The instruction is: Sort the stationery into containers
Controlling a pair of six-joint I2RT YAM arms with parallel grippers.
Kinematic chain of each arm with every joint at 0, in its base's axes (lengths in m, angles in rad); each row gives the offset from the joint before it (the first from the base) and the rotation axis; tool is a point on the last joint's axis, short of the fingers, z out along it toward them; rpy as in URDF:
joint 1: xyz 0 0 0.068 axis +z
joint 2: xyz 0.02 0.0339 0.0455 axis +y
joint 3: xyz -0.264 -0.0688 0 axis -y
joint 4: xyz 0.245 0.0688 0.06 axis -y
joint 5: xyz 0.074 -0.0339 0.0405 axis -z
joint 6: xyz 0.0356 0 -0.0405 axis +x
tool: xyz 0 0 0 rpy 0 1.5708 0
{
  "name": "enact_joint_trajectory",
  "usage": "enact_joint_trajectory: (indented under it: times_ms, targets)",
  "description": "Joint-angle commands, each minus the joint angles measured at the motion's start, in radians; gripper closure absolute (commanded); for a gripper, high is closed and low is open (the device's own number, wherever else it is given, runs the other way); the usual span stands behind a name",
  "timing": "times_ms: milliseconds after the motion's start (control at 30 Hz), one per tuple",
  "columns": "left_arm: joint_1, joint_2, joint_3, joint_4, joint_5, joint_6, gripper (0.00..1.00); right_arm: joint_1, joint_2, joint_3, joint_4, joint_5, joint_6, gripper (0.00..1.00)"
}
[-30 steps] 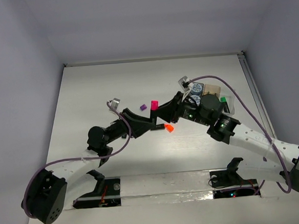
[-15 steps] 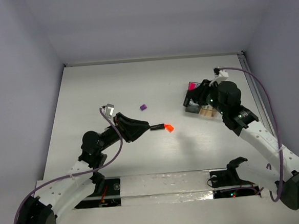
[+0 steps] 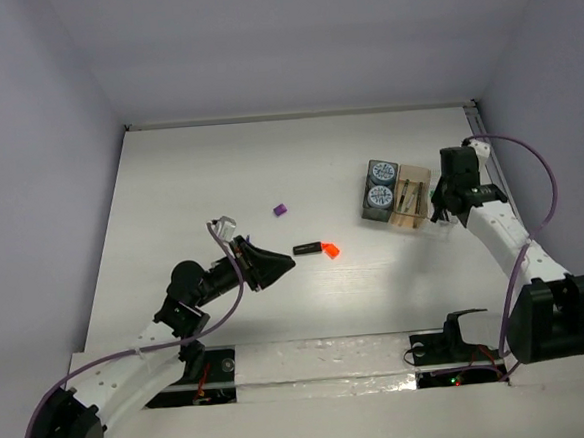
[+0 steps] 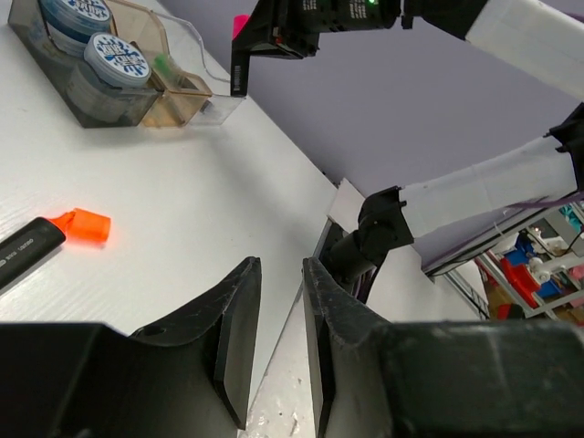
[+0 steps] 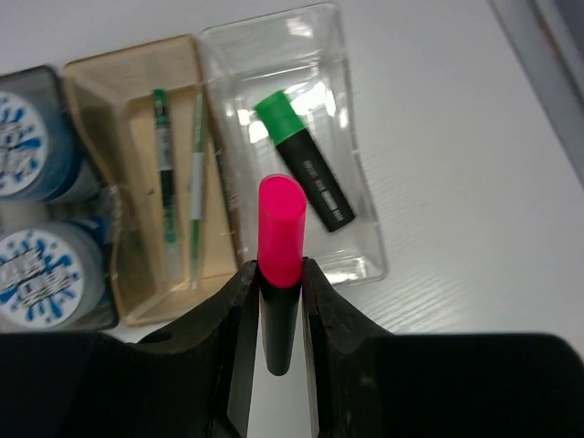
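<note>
My right gripper is shut on a pink-capped black highlighter and holds it above the clear plastic box. A green-capped highlighter lies in that box. The tan insert beside it holds thin pens. The dark grey holder carries two round blue-and-white pieces. My left gripper is open and empty, its tips just left of an orange-capped highlighter lying on the table, which also shows in the left wrist view. A loose purple cap lies farther back.
The containers stand together at the right, near the table's right edge. The arm bases and a mounting rail run along the near edge. Grey walls surround the white table.
My right gripper has swung right with the pink highlighter, from over the grey holder to over the clear box. My left gripper has come down a little and partly closed.
</note>
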Motion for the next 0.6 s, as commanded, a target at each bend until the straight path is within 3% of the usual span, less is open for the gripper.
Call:
enact_joint_trajectory:
  times_ms: [0, 167, 467, 533, 567]
  targets:
    - [-0.014, -0.019, -0.007, 0.045, -0.006, 0.028, 0.79, -0.044, 0.034, 0.09, -0.007, 0.072, -0.046, 0.95]
    - [-0.034, -0.014, -0.021, 0.059, -0.016, 0.036, 0.79, -0.075, 0.13, 0.143, -0.014, 0.105, -0.112, 0.94]
    - [-0.043, 0.0, -0.013, 0.024, -0.056, 0.068, 0.8, -0.075, 0.294, 0.183, 0.023, 0.009, -0.129, 0.92]
    - [-0.043, 0.015, -0.009, 0.016, -0.061, 0.071, 0.82, -0.075, 0.297, 0.168, 0.03, 0.007, -0.118, 0.89]
    - [-0.043, 0.02, -0.005, 0.015, -0.059, 0.071, 0.82, -0.075, 0.297, 0.166, 0.032, 0.01, -0.113, 0.76]
